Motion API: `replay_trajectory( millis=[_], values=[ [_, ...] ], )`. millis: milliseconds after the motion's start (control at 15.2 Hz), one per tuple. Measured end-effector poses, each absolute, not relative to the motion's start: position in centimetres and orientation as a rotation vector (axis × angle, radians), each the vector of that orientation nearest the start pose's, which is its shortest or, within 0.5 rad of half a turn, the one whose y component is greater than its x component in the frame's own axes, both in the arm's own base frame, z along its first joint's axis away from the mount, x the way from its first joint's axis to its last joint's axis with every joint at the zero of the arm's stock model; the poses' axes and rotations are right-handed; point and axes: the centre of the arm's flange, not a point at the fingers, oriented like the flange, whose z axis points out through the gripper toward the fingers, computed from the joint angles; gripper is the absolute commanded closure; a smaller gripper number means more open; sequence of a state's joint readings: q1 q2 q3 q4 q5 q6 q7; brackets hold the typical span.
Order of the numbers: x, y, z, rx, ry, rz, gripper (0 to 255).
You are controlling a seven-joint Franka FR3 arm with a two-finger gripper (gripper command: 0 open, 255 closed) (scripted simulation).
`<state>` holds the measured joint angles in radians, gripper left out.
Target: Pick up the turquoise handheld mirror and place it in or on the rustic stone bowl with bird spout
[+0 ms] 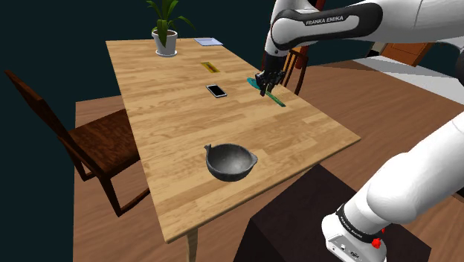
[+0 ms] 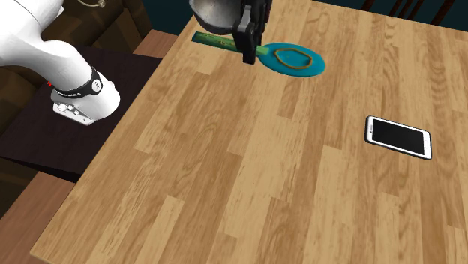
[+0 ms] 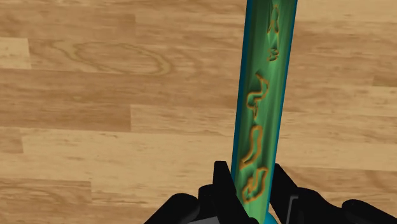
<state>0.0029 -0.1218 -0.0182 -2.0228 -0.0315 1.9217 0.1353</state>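
Gripper (image 3: pixel 250 173) pinching the mirror (image 3: pixel 264 95) by its handle, flat on the table (image 3: pixel 95 95).
We are clasping the ridged handle between narrowed fingers, just beside the round head. We are judging the mirror stiff, light and slim, with a fragile face, so the handle is suiting us best. Its long axis is running left to right in the second exterior view, from handle to head. In the shoulder view the bowl (image 1: pixel 230 160) is sitting well apart, nearer the stand (image 1: pixel 297 219).

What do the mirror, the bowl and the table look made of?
The mirror: glossy turquoise-green, raised orange scrollwork on its handle; material unclear, maybe painted or glazed. The bowl: dark grey, dull sheen, possibly stone or metal. The table: light wood, plank seams and grain visible.
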Motion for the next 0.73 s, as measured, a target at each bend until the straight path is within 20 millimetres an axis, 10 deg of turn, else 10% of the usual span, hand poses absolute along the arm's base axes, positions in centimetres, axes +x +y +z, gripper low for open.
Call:
replay_trajectory(
  millis=[726],
  values=[
    [46.0, 12.2, 50.9, -3.160, 0.220, -0.036, 255]
  ],
)
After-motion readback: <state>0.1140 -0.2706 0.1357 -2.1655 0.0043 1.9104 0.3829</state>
